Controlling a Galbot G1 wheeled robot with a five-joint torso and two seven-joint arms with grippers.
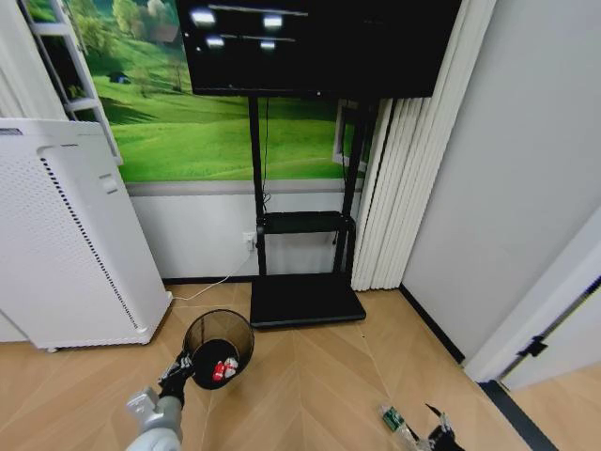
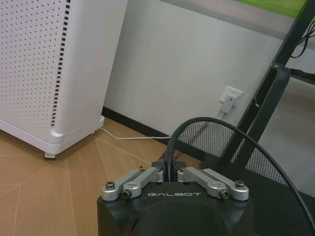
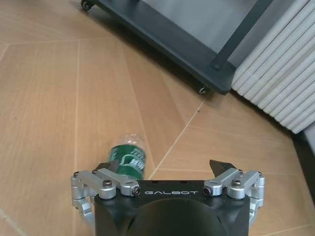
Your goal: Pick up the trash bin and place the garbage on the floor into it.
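Observation:
The black wire-mesh trash bin (image 1: 218,346) is tilted just above the wooden floor, with red-and-white garbage (image 1: 223,369) lying inside it. My left gripper (image 1: 184,365) is shut on the bin's near rim; in the left wrist view the gripper (image 2: 170,169) pinches the rim wire (image 2: 231,129). A clear plastic bottle with a green label (image 1: 394,419) lies on the floor at the lower right. My right gripper (image 1: 438,436) hovers low over it, open. In the right wrist view the bottle (image 3: 128,156) lies beside one finger of that gripper (image 3: 165,166).
A tall white appliance (image 1: 66,244) stands at the left against the wall. The black TV stand's base (image 1: 305,301) lies just behind the bin. White vertical blinds (image 1: 385,225) and a wall close the right side. A white cable (image 2: 128,137) runs to the wall socket (image 2: 231,96).

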